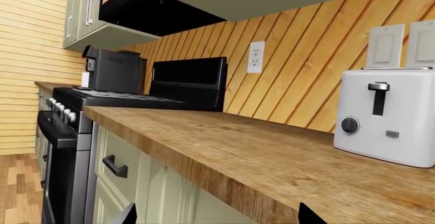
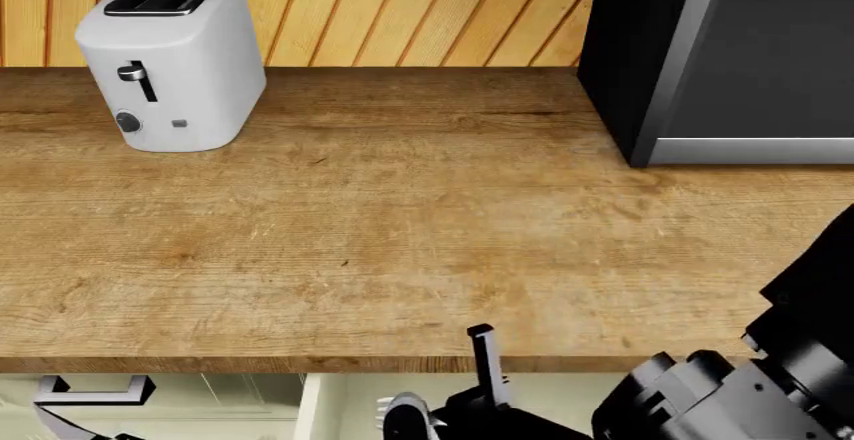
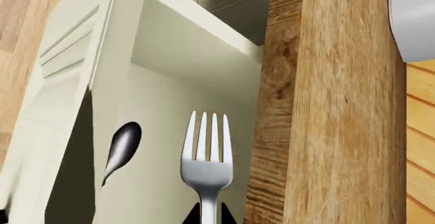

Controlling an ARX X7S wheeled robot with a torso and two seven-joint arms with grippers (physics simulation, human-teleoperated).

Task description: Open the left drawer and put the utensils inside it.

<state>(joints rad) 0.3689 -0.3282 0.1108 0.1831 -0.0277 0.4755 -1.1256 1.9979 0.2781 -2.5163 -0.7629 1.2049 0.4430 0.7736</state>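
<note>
We have the left drawer [image 3: 170, 132] open, the spoon [image 3: 122, 145] already inside. Our right gripper [image 3: 209, 215] pinches the fork [image 3: 207, 158] over it; next comes release. The left gripper is open and empty.

Landmark: white two-slot toaster [image 2: 167, 65] with black lever and round dial, upright on wooden plank countertop [image 2: 400, 240], near diagonal-plank wooden backsplash [image 2: 400, 10]. Well right of toaster: black-and-steel appliance [image 2: 727, 60] against backsplash. Above toaster on wall: two pale switch plates [image 1: 401, 43]. Beyond toaster along wall: white outlet [image 1: 255, 57], black stove [image 1: 115, 99], black range hood [image 1: 153, 7] overhead.
</note>
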